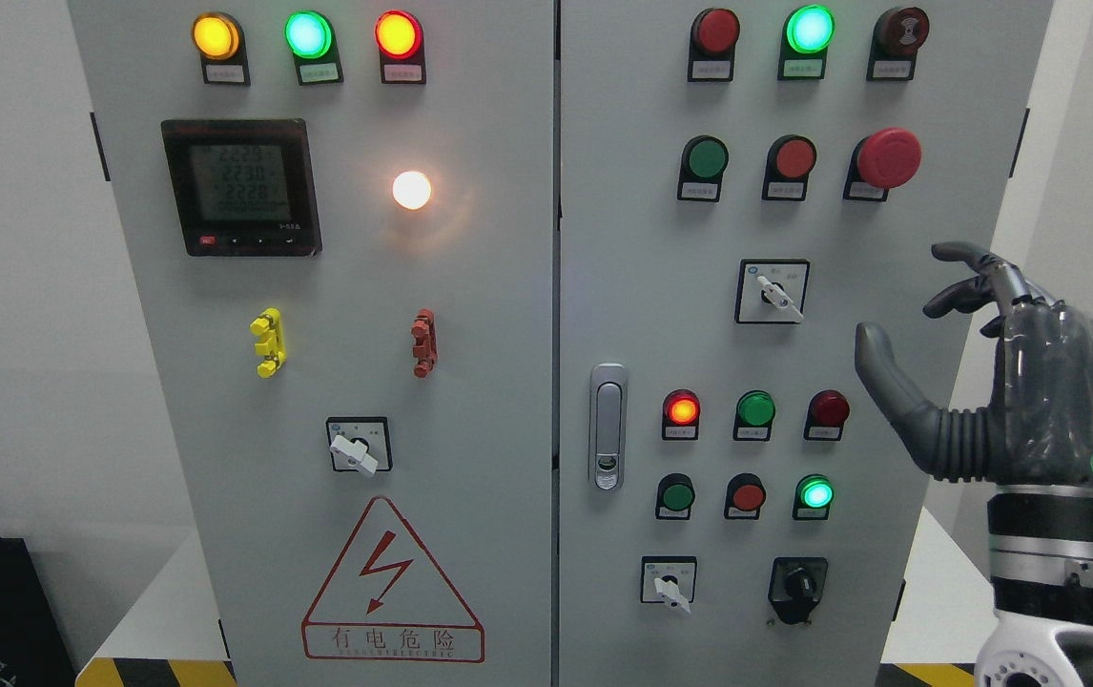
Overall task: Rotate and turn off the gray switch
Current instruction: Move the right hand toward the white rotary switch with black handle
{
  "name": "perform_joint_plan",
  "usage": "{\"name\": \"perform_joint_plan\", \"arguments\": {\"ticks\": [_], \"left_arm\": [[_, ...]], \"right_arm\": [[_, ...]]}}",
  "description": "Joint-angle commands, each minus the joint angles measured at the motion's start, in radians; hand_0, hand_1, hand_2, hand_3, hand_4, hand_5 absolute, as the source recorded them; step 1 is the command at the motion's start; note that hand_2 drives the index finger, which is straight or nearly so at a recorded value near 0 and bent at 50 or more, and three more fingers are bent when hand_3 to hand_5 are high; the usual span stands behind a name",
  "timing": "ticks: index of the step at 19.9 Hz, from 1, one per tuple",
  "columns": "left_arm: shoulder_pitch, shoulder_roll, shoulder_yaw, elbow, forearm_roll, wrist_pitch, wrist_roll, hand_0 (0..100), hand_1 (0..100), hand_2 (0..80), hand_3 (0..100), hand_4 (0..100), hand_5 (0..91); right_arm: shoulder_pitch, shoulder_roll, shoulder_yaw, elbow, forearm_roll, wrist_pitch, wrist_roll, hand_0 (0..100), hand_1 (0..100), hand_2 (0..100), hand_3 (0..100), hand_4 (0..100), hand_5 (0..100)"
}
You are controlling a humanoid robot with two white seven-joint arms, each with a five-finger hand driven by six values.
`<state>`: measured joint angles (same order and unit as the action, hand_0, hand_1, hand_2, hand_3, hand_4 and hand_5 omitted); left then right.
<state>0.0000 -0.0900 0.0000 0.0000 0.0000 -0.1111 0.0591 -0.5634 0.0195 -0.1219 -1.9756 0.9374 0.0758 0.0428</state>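
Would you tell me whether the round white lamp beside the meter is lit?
Lit: the white lamp glows brightly, casting a warm halo on the left cabinet door.

White walls [22, 286] flank the cabinet; hazard-striped floor tape [151, 671] below.

An industrial electrical room: a gray control cabinet [470, 382] with indicator lamps, rotary switches and a high-voltage warning sign [392, 584].

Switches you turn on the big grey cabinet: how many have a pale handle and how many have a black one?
Pale-handled switches: 3
Black switch: 1
Total: 4
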Motion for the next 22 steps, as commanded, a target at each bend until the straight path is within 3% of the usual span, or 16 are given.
{"name": "perform_joint_plan", "arguments": {"ticks": [1, 5, 10, 17, 22], "left_arm": [[-0.009, 0.0, 0.008, -0.025, 0.02, -0.001, 0.001, 12, 39, 0.0, 0, 0, 0.0], [-0.009, -0.001, 0.008, -0.025, 0.02, -0.001, -0.001, 12, 39, 0.0, 0, 0, 0.0], [-0.009, 0.001, 0.008, -0.025, 0.02, -0.001, -0.001, 12, 39, 0.0, 0, 0, 0.0], [-0.009, -0.001, 0.008, -0.025, 0.02, -0.001, -0.001, 12, 39, 0.0, 0, 0, 0.0], [-0.009, 0.001, 0.008, -0.025, 0.02, -0.001, -0.001, 12, 39, 0.0, 0, 0, 0.0]], "right_arm": [[-0.003, 0.062, 0.085, 0.018, 0.0, 0.03, 0.002, 21, 39, 35, 86, 90, 100], [-0.006, 0.068, 0.122, 0.021, 0.0, 0.099, 0.002, 17, 39, 40, 88, 91, 100], [-0.01, 0.073, 0.126, 0.037, 0.0, 0.116, 0.002, 11, 41, 42, 88, 91, 100], [-0.038, 0.085, 0.133, 0.049, 0.0, 0.212, -0.006, 3, 43, 45, 89, 91, 100], [-0.052, 0.086, 0.134, 0.053, 0.0, 0.219, -0.021, 1, 44, 47, 89, 91, 100]]}}
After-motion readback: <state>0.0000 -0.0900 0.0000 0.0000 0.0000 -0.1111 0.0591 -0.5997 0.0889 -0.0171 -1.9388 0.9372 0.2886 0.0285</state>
